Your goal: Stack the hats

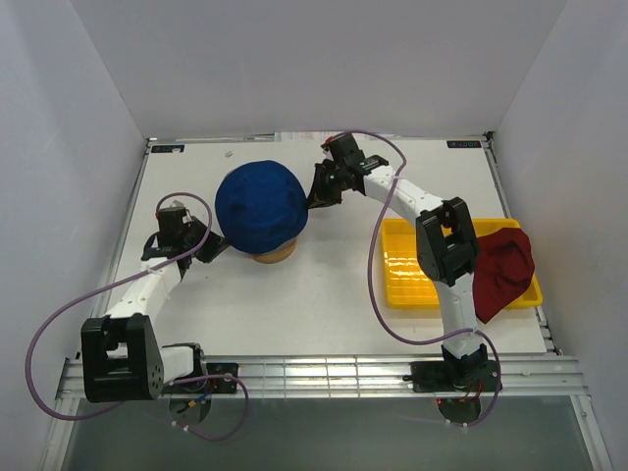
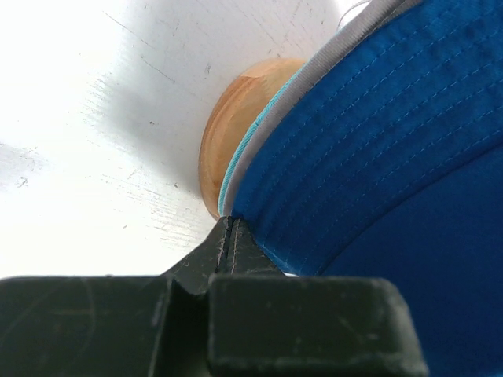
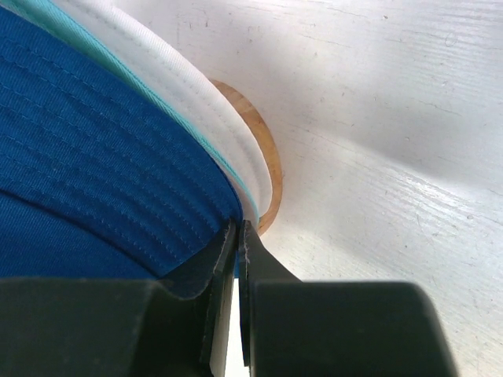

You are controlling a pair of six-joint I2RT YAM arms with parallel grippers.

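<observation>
The blue hat (image 1: 260, 204) sat crown-up on the wooden stand (image 1: 270, 255) toward the table's (image 1: 324, 304) back-left, over teal and pale brims. It lay directly between the tools. The left gripper (image 1: 209, 247) was clenched at its left brim edge, though whether cloth was caught I could not tell. The right gripper (image 1: 316, 196) was pinched on the opposite brim. The red hat (image 1: 500, 270) lay draped over the yellow tray (image 1: 407, 275) by the right edge, nearer the right arm, which would probably fetch it.
</observation>
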